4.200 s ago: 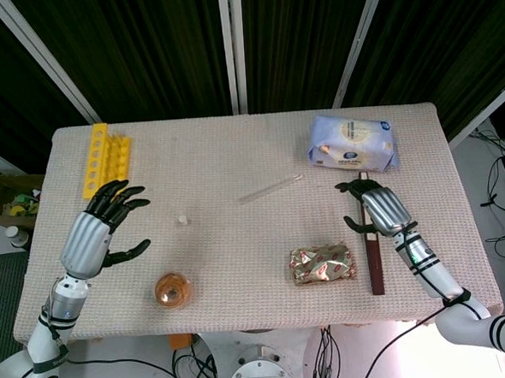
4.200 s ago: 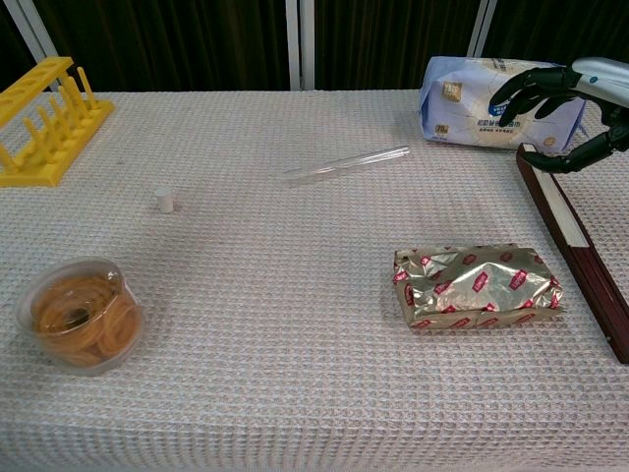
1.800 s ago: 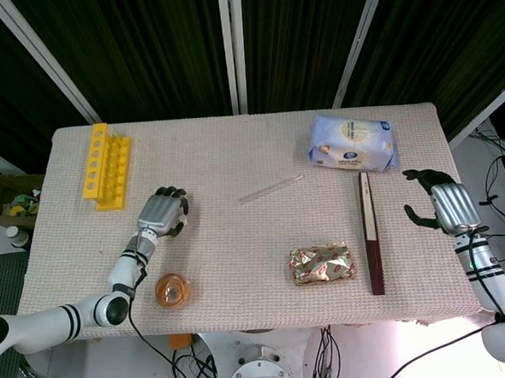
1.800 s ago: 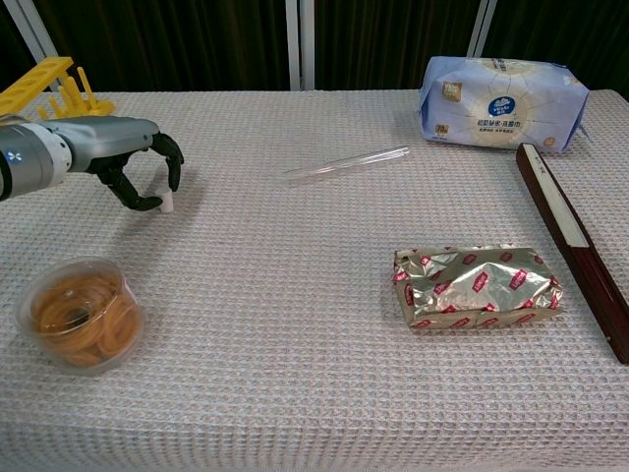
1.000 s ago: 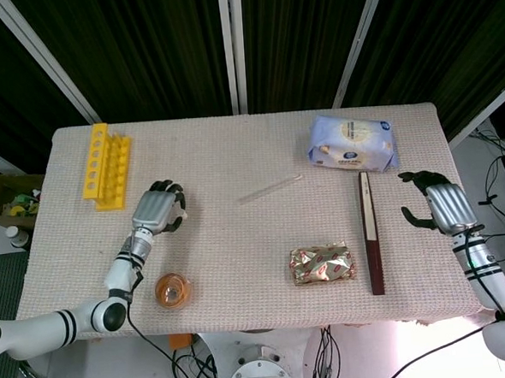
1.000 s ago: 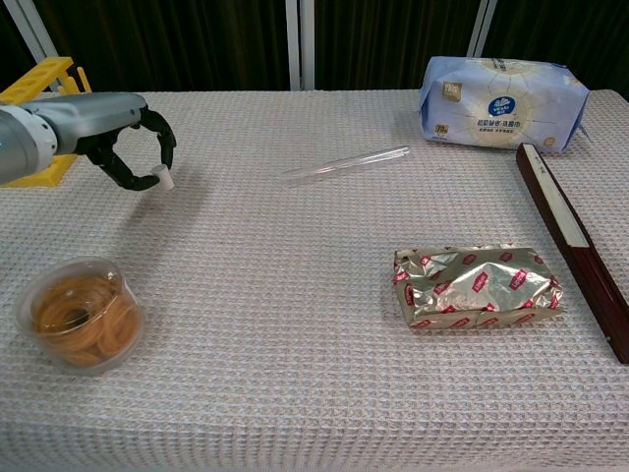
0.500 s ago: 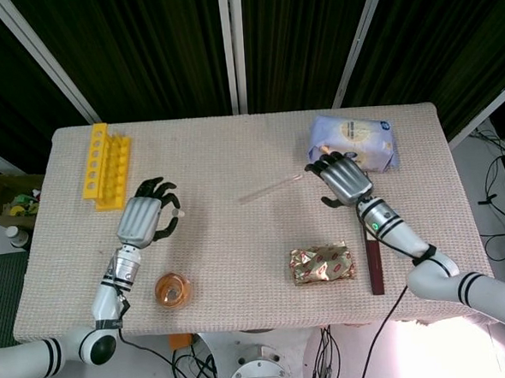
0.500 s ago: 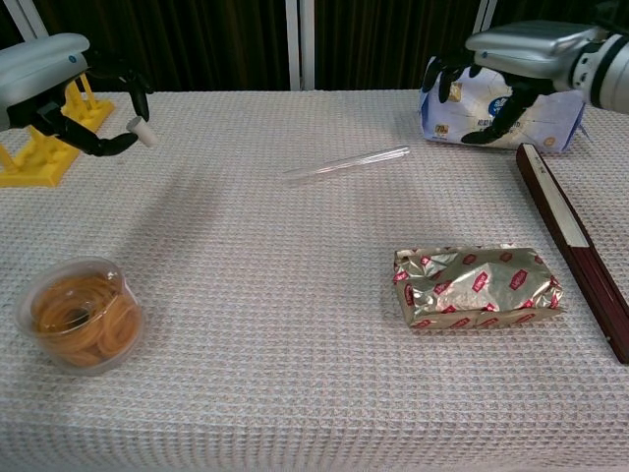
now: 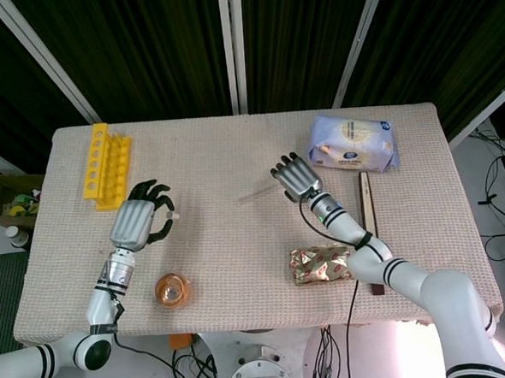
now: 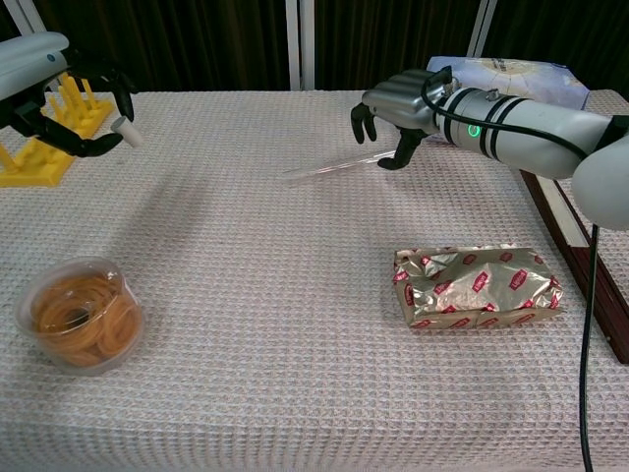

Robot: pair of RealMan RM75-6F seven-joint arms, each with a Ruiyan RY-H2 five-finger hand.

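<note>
Left hand [image 10: 59,93] is pinching the small white cap [image 10: 126,131]; right hand [image 10: 398,113], fingers spread, is hovering over the glass tube [image 10: 324,167].
Thinking that tube's rolling away if those fingers are nudging it sideways.

Dark curtains with white struts behind the cloth-covered table [image 9: 233,147], cables on floor

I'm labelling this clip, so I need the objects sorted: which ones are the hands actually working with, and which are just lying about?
In hand:
- small white cap, pinched by the left hand
- clear test tube, under the right hand

Lying about:
- yellow rack
- tub of rubber bands
- foil packet
- tissue pack
- dark flat box
</note>
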